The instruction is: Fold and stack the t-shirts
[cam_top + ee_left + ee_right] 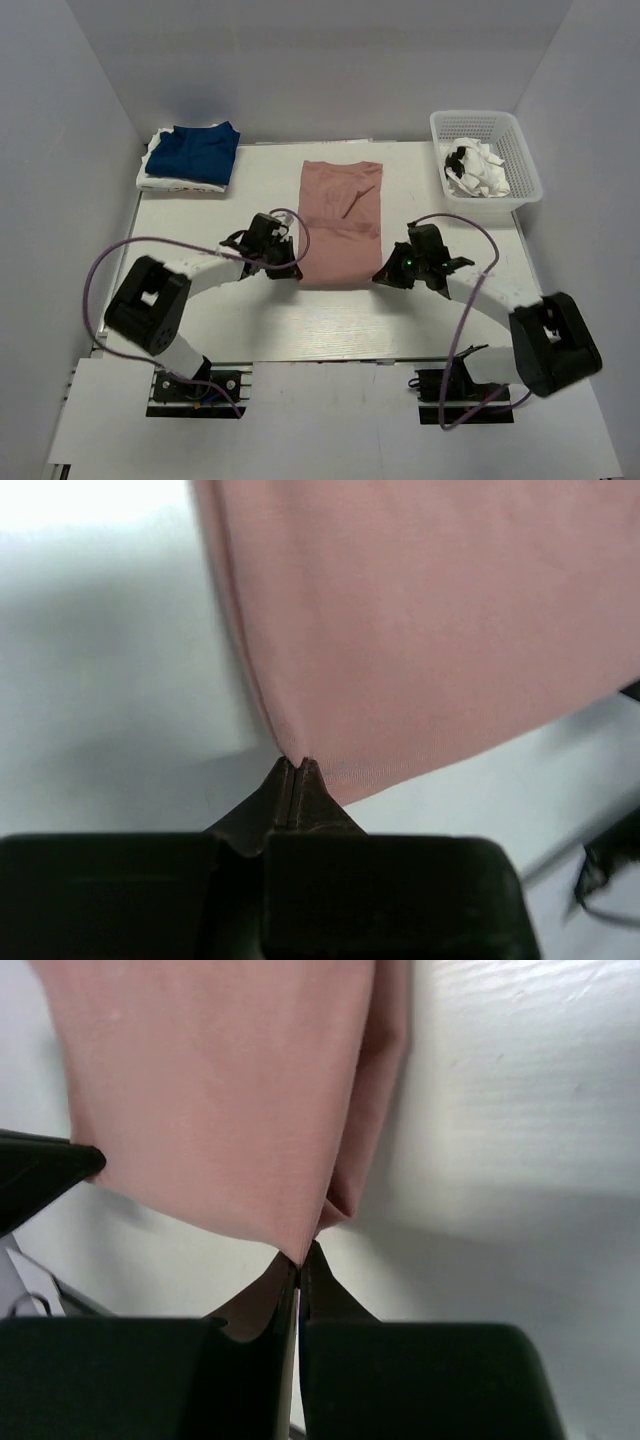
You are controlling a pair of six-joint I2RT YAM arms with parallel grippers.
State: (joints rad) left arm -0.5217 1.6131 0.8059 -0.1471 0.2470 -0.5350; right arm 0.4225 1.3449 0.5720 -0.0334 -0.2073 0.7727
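Observation:
The dusty-pink t-shirt (340, 220) lies folded into a long strip in the middle of the table. My left gripper (290, 268) is shut on its near left corner, seen in the left wrist view (296, 762) with pink cloth (430, 630) pinched at the tips. My right gripper (385, 272) is shut on the near right corner, seen in the right wrist view (302, 1255) with the pink cloth (220, 1090) above the tips. A folded navy blue t-shirt (200, 152) rests on a white one (160, 182) at the back left.
A white basket (520, 150) at the back right holds crumpled white cloth (480, 172). Grey walls close in the table on the left, right and back. Purple cables loop over both arms.

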